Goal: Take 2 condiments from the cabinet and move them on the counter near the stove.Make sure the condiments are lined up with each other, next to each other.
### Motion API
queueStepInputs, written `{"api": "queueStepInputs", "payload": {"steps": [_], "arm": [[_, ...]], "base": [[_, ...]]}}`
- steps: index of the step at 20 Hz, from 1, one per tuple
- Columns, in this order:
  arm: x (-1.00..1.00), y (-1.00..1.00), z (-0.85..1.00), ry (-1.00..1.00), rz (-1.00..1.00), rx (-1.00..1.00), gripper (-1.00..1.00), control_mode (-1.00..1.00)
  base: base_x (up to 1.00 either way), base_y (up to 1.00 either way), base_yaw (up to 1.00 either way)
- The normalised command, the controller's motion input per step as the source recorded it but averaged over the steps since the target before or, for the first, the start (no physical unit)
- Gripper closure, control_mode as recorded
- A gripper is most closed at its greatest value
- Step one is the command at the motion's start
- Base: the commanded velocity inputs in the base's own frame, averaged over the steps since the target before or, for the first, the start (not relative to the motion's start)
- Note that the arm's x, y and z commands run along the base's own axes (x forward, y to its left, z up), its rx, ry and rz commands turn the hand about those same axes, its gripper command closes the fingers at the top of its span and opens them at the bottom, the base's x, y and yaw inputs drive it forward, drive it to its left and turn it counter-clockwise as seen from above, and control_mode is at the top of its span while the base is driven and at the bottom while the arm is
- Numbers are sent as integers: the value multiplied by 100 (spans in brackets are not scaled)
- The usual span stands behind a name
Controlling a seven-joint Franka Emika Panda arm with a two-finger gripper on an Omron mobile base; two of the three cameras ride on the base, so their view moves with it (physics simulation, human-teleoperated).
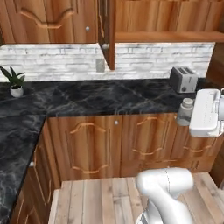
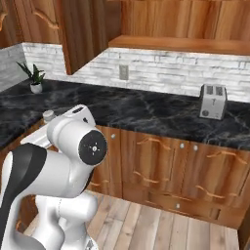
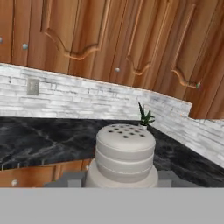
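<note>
Black marble counter (image 1: 87,98): toaster (image 1: 183,79) by wall, potted plant (image 1: 15,82) in corner.

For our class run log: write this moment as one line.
jaws: shut on shaker | shaker: carried clear of counter | toaster: on counter

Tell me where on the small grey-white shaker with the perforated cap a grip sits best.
Grip the small grey-white shaker on its straight round body below the ribbed cap, from the side, fingers on opposite flanks. It stands upright and the domed cap would likely slip. The claw already appears shut on it there.
</note>
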Motion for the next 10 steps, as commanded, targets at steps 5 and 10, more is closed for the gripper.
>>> {"api": "queueStepInputs", "payload": {"steps": [5, 10], "arm": [[0, 0, 0, 0, 0, 0, 100, 100], [0, 0, 0, 0, 0, 0, 100, 100]], "base": [[-64, 65, 35], [-74, 41, 40]]}}
